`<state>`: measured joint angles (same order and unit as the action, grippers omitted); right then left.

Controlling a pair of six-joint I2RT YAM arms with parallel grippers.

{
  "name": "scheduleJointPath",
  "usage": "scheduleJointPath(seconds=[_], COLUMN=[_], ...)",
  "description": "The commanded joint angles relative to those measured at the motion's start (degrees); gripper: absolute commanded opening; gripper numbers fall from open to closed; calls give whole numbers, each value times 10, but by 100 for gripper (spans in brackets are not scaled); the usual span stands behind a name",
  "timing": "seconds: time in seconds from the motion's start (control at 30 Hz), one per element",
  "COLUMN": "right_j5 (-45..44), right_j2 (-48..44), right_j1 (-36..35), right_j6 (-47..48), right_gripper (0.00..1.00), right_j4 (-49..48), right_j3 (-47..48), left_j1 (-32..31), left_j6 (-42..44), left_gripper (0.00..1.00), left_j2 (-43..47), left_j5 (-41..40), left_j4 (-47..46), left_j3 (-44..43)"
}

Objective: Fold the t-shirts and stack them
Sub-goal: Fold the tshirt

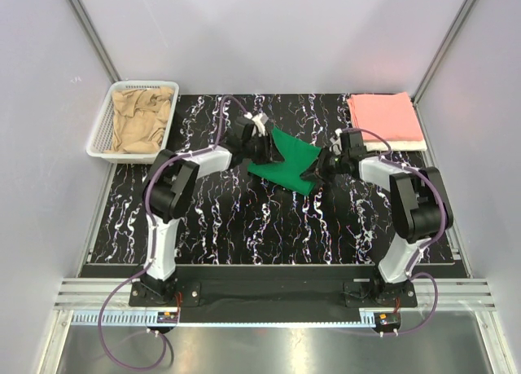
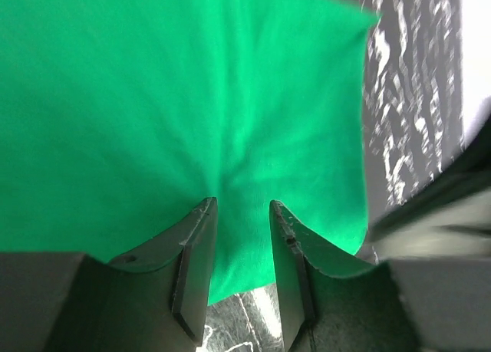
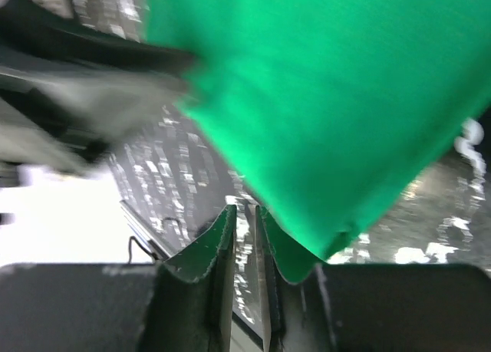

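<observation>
Left gripper (image 2: 242, 206) part open at green t-shirt (image 2: 192, 83), clear only by wrist; right gripper (image 3: 245, 211) nearly closed, grip uncertain

No writing, label, brand, number or sign could be read in any of the three views. The small coloured plug (image 1: 168, 315) below the left arm's base was too small to show whether it carried any marking.
</observation>
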<state>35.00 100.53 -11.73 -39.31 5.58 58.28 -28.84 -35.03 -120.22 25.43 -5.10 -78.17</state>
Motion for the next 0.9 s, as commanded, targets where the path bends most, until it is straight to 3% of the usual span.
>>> scheduleJointPath(seconds=[0.0, 0.4, 0.6, 0.77, 0.87], right_j5=[-16, -115, -143, -172, -165], right_j2=[33, 20, -14, -3, 11], right_j1=[1, 7, 13, 16, 19], right_j6=[13, 50, 62, 83, 70], right_gripper=[22, 23, 25, 27, 27], right_j4=[-18, 4, 25, 47, 61], right_j3=[-26, -84, -93, -84, -81], left_j1=[26, 41, 46, 45, 37], left_j6=[8, 61, 62, 41, 30], left_gripper=[39, 39, 39, 39, 40], left_j2=[26, -119, -186, -162, -112], left_j5=[15, 13, 62, 88, 55], left_j4=[6, 95, 111, 96, 102], left_j3=[-56, -228, -300, -292, -239])
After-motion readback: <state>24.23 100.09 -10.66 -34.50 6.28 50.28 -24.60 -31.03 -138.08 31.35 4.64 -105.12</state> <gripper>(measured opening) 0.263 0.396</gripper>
